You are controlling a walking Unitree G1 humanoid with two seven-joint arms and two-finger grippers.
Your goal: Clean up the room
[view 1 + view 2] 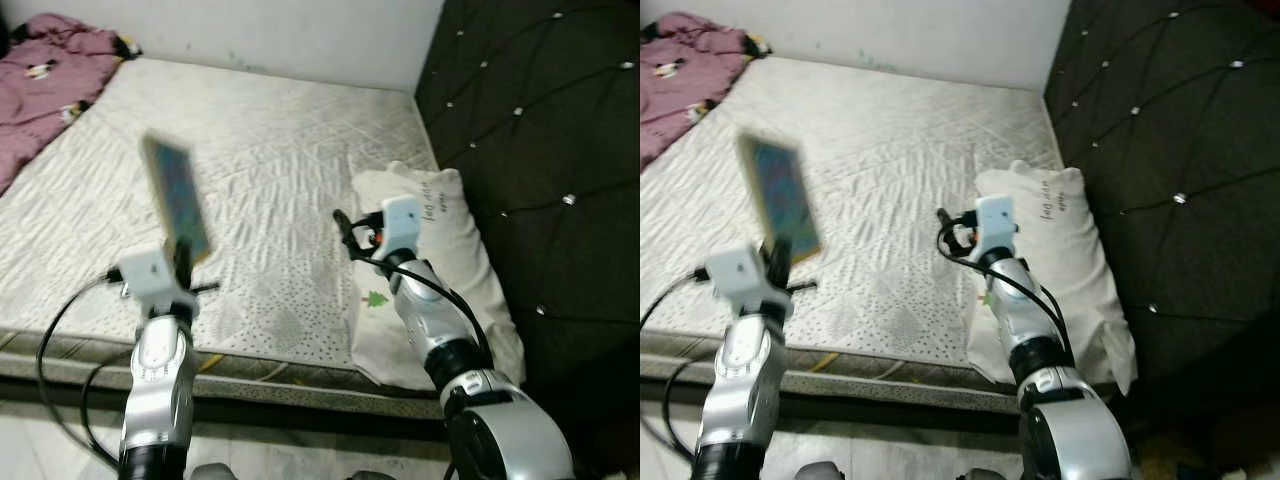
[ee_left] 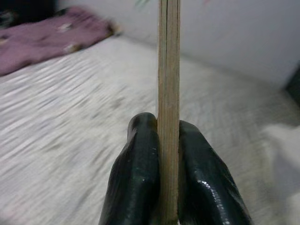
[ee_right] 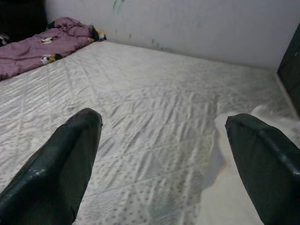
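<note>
A bare white quilted mattress meets a black tufted headboard studded with shiny buttons, beneath a plain white wall.

I'm looking at a home bedroom: a bare quilted mattress lies against a dark tufted headboard, with a white pillow beside it and a crumpled purple blanket at the far corner

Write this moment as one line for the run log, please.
left gripper: shut on thin wooden board, held upright over mattress | right gripper: open, empty, near pillow
</note>
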